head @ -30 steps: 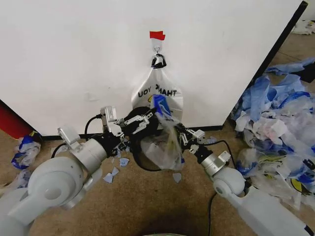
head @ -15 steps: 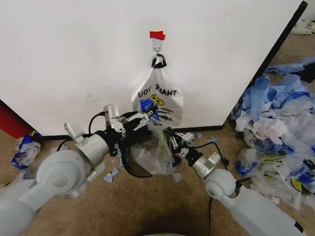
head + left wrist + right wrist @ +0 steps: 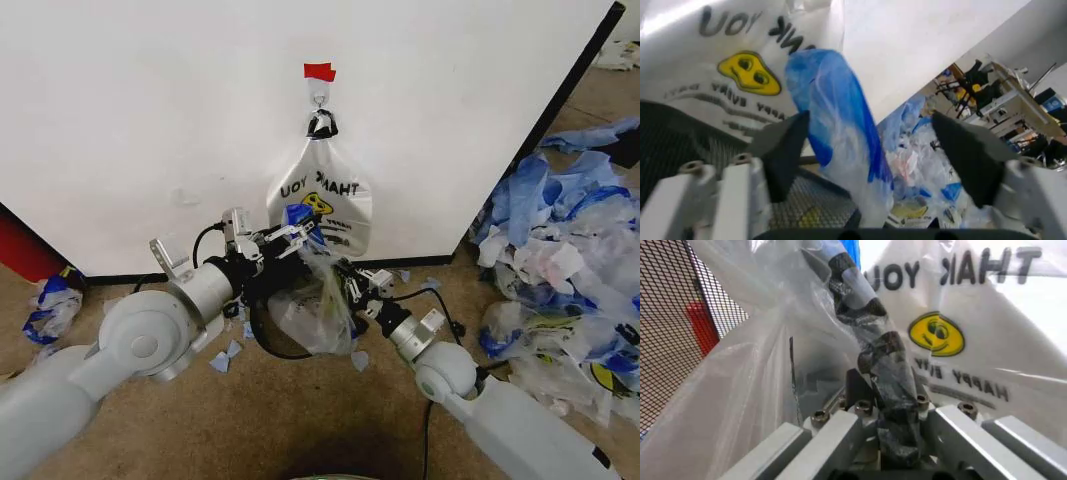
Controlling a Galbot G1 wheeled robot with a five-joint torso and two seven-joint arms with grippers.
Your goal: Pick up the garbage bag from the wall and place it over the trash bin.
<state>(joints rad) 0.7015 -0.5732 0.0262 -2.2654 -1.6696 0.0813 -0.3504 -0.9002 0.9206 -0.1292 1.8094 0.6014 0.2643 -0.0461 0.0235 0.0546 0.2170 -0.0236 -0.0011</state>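
left end effector (image 3: 867, 150) spread beside garbage bag (image 3: 318, 300) handle | right end effector (image 3: 887, 415) apparently pinching bag

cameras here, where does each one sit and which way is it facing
Head view: high on the robot, looking down at the wall and trash bin; both arms show.
Left wrist view: behind the open left end effector, facing the garbage bag.
Right wrist view: behind the right end effector, shut on that bag.
Shared: a second smiley bag.
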